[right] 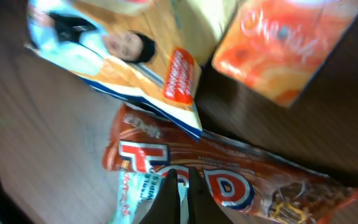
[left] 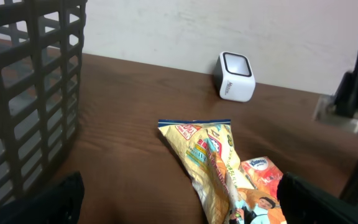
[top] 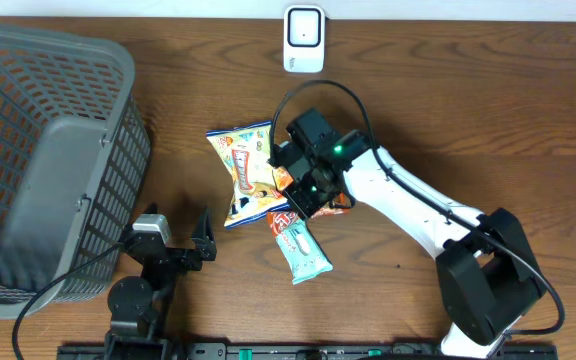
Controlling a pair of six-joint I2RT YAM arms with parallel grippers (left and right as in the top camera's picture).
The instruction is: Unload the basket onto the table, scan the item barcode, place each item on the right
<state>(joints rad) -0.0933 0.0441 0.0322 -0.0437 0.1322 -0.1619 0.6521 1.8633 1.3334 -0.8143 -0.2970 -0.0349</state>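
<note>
R gripper (right: 180, 186) jaws shut at red snack wrapper (right: 247, 180), hold unclear; L gripper (top: 178, 230) wide open, empty

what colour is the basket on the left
The basket is grey, clearest in the overhead view.

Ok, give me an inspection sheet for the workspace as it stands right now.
Surface: brown wooden table, no spills seen.
Job's things: white box-shaped barcode scanner at the far edge; yellow snack bag, orange packet, red-brown foil wrapper and pale teal packet clustered mid-table.
Clutter: grey plastic mesh basket on the left.
Grippers: left gripper open, holding nothing; right gripper shut, tips on the red-brown foil wrapper, grip unconfirmed.
Cables: black cable loop above the right arm; black cable beside the basket.
Surroundings: white wall behind the table.
</note>
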